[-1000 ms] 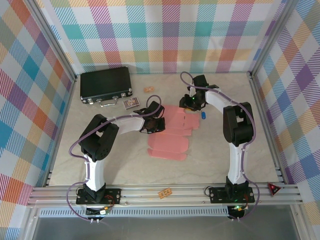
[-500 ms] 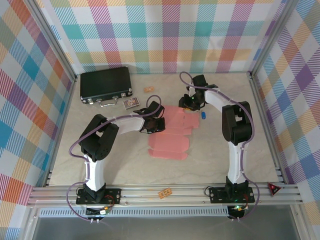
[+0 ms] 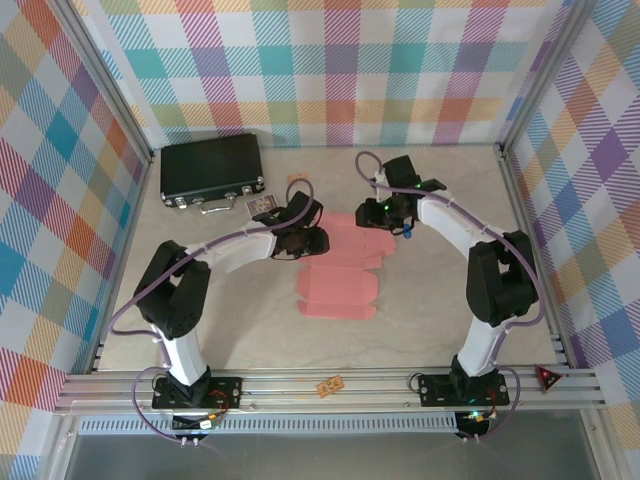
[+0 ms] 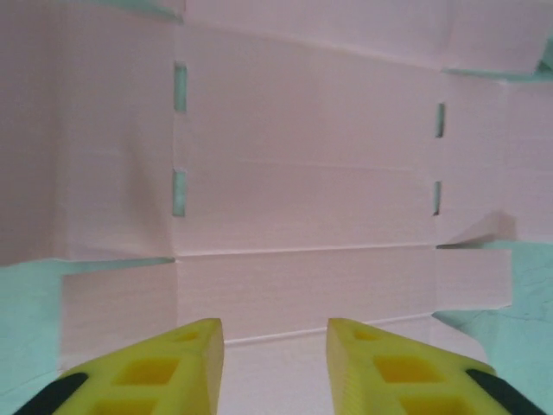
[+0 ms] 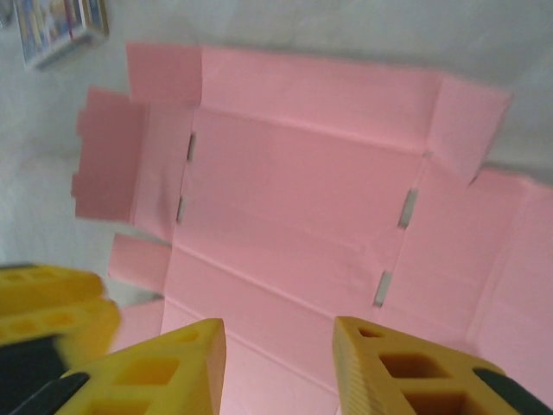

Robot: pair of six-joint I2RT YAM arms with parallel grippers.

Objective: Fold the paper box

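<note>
The left gripper (image 3: pixel 300 241) has its yellow fingers (image 4: pixel 151 373) parted with nothing between them. In its wrist view the card runs bare under the gap, so it is released and holding nothing. It hangs low at the left edge of the paper box (image 3: pixel 338 290), a salmon-pink die-cut sheet of thin card. The sheet lies spread on the pale table (image 3: pixel 240 320), between the two arms and about mid-table.

The right gripper (image 3: pixel 386 211) hovers over the sheet's far right corner, its jaws likewise apart and empty. Its wrist camera looks down on the slots, creases and side flaps.

The sheet looks almost wholly flat, with panels open and flaps splayed out. One small tab may be lifted a little, though I cannot be sure. I'd say the folding is at an early step, since no wall stands yet and both grippers are poised over an edge rather than working it.

The next move, as I judge it, calls for a fingertip slid under a side flap or long panel to raise it along its crease. The other gripper should press the middle panel down meanwhile. Card this thin will likely skate on the smooth table unless it is pinned.

Further out, a black hard case with metal latches (image 3: pixel 212 168) sits at the far left. A small printed card packet (image 3: pixel 262 205) lies just near of it, left of the sheet. A tiny blue object (image 3: pixel 407 230) rests just right of the sheet.
</note>
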